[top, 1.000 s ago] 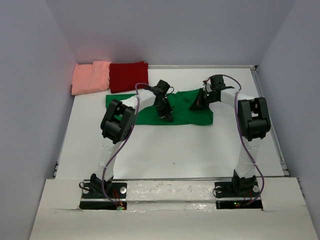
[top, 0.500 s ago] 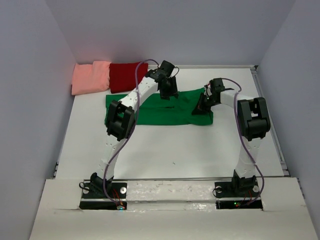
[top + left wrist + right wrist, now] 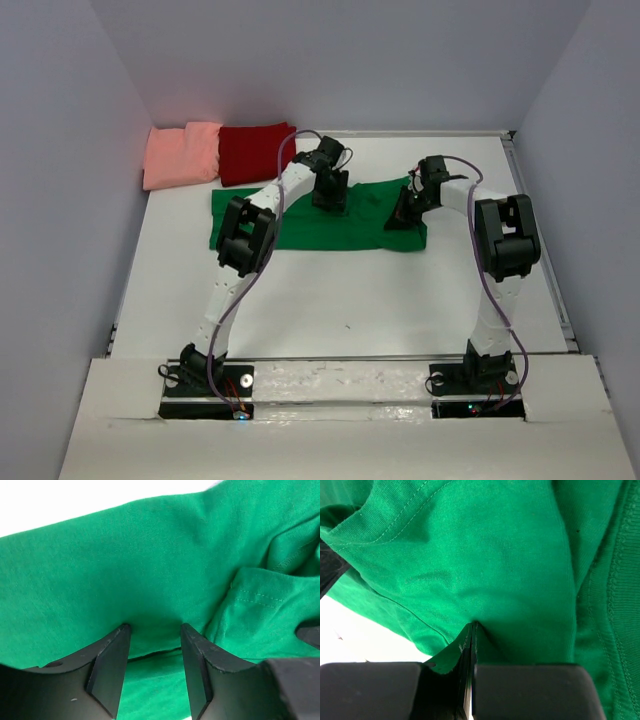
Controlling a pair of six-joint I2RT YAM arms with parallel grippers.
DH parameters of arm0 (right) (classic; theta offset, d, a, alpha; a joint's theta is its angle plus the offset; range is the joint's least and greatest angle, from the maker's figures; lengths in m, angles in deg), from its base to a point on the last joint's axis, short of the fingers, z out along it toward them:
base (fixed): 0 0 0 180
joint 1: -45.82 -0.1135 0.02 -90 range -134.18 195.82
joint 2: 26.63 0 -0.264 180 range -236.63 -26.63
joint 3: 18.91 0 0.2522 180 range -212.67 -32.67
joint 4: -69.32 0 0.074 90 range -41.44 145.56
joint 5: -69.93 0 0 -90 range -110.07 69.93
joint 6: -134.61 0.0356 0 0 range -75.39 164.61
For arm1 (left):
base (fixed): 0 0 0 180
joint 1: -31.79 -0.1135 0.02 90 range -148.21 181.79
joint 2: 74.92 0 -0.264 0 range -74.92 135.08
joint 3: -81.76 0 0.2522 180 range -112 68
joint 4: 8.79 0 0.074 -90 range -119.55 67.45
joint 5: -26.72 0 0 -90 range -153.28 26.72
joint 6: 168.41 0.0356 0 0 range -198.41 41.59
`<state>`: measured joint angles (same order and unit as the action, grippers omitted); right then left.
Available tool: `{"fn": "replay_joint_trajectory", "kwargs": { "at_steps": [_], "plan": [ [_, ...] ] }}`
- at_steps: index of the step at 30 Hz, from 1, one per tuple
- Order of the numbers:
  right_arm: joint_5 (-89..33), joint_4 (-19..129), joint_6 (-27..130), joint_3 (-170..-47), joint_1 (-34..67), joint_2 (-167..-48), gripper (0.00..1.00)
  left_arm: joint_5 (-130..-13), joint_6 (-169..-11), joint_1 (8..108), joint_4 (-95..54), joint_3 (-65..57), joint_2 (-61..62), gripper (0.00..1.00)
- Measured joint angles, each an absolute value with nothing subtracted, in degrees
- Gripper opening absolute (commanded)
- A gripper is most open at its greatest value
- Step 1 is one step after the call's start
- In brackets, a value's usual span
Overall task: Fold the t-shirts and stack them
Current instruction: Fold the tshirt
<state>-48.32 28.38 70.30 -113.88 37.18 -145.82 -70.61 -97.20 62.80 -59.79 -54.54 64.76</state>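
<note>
The green shirt (image 3: 300,228) lay spread flat across the far part of the white table (image 3: 350,300), its long side running left to right, so I judged it was only part way through being folded. The pink shirt (image 3: 180,155) and the dark red shirt (image 3: 257,153) sat side by side in the far left corner, touching each other and already folded small, and I took that corner to be where the stack would go. My right gripper (image 3: 471,630) had its fingers pressed tight together on a pinch of green cloth near the right end of the shirt. The cloth rose in a little tent at the tips, which told me the hold was real, and I thought it was there to lift that end over. My left gripper (image 3: 155,632) was down near the far edge of the shirt, fingers apart, with green cloth bulging between them. It looked ready to close on that edge, but I could not be sure from the wrist view whether the tips touched the cloth or hung just above it. The green shirt was near the other two, not yet on them
</note>
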Motion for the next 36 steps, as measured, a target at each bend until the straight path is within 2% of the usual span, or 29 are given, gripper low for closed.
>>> {"fn": "replay_joint_trajectory", "kwargs": {
  "at_steps": [13, 23, 36],
  "plan": [
    [-46.98, 25.51, 70.1, -115.34, 37.16, -145.82, 0.0, -78.77, -93.46, 60.0, -44.18, -43.35, 60.52, 0.57],
    [-45.45, 22.87, 69.45, -116.92, 37.16, -146.13, 0.0, -82.15, -93.79, 56.09, -43.72, -43.04, 60.43, 0.57],
    [-44.88, 21.08, 68.2, -118.14, 37.16, -146.83, 0.0, -94.39, -91.41, 52.24, -42.26, -43.17, 60.43, 0.55]
  ]
}}
